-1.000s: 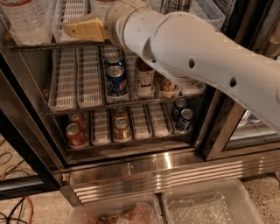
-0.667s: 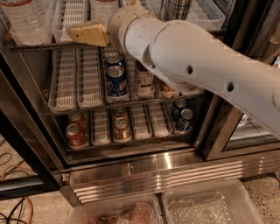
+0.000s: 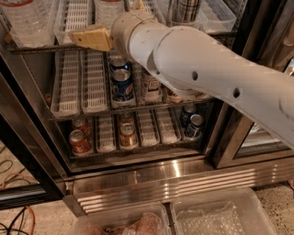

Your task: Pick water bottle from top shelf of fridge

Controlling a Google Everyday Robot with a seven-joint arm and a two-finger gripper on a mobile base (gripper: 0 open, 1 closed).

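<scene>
The fridge [image 3: 161, 181] stands open in front of me, with a stainless base. Its top shelf [image 3: 76, 16] is a wire rack with white slotted lane trays. A clear ribbed water bottle [image 3: 25, 20] stands at the shelf's far left, its top cut off by the frame edge. A second clear bottle [image 3: 109, 10] stands further right, partly behind my arm. My gripper [image 3: 89, 39], tan coloured, is at the front edge of the top shelf between the two bottles. It holds nothing that I can see. My white arm reaches in from the right.
Soda cans [image 3: 122, 85] stand on the middle rack and more cans [image 3: 79, 141] on the lower rack. A dark can [image 3: 186, 9] is on the top shelf at right. The dark door frame [image 3: 229, 137] is on the right. Clear plastic bins [image 3: 220, 215] lie on the floor.
The gripper has dropped slightly at the front edge of the top shelf and the arm has shifted a little. The bottles and cans have not moved.
</scene>
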